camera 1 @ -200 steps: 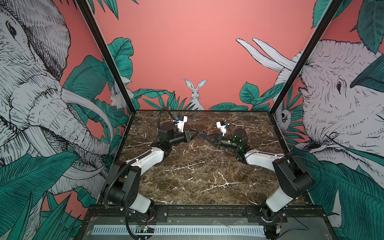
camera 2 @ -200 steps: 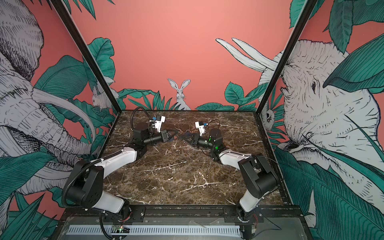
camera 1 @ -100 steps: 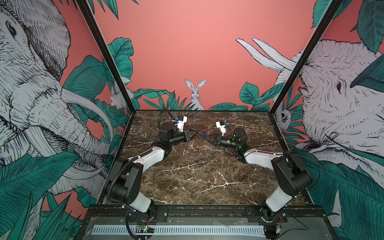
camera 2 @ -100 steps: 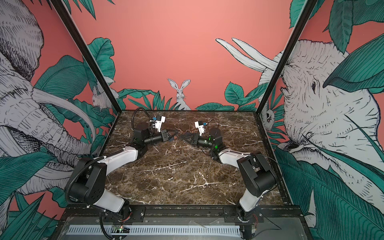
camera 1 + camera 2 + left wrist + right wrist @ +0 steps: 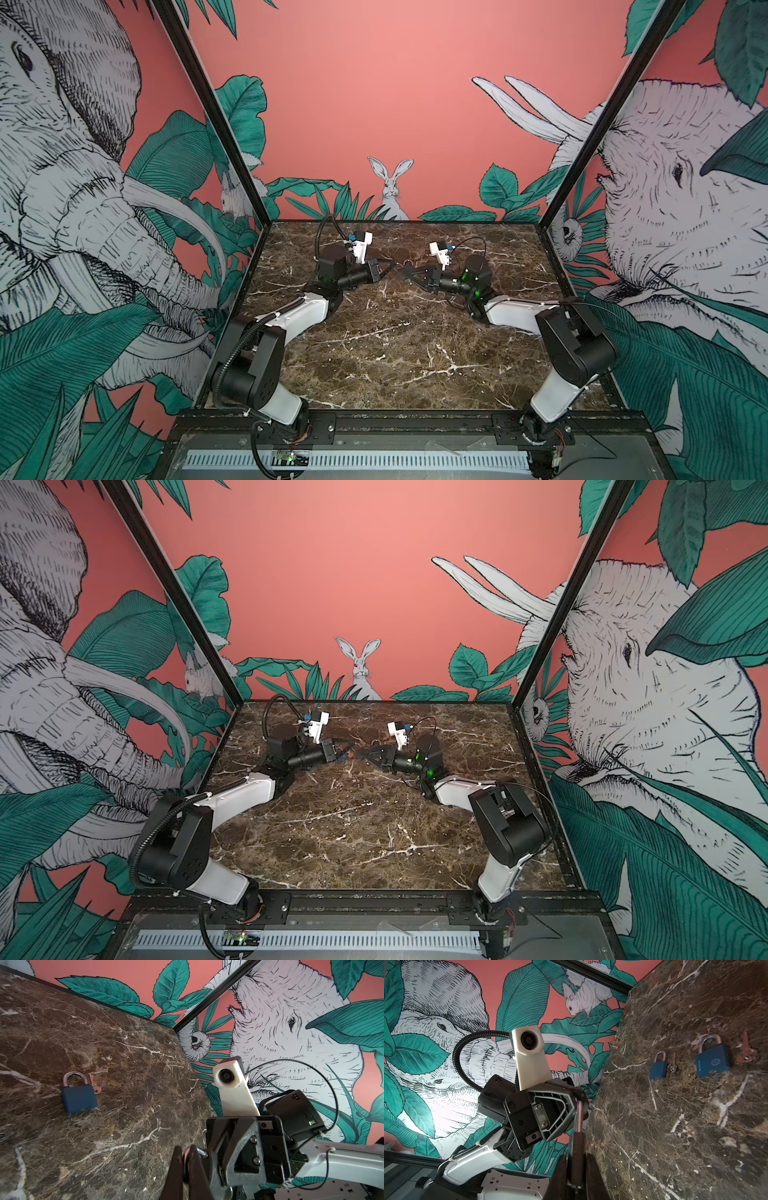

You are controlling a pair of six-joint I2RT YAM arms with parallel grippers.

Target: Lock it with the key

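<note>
In both top views my two grippers meet tip to tip above the middle of the far table. My left gripper (image 5: 387, 267) (image 5: 345, 751) (image 5: 185, 1167) is shut on the key (image 5: 187, 1154), whose pinkish head shows between the fingers. Facing it, my right gripper (image 5: 406, 274) (image 5: 362, 755) (image 5: 577, 1178) is shut on the lock (image 5: 577, 1147), a dark body seen edge-on. A silver shaft (image 5: 579, 1115) runs from that body to the left fingertips. I cannot tell whether it is the shackle or the key's blade.
Blue padlocks lie flat on the brown marble table (image 5: 395, 353), each with a loose key beside it: one padlock (image 5: 79, 1096) in the left wrist view, a small (image 5: 658, 1068) and a larger one (image 5: 712, 1061) in the right wrist view. Painted walls enclose three sides.
</note>
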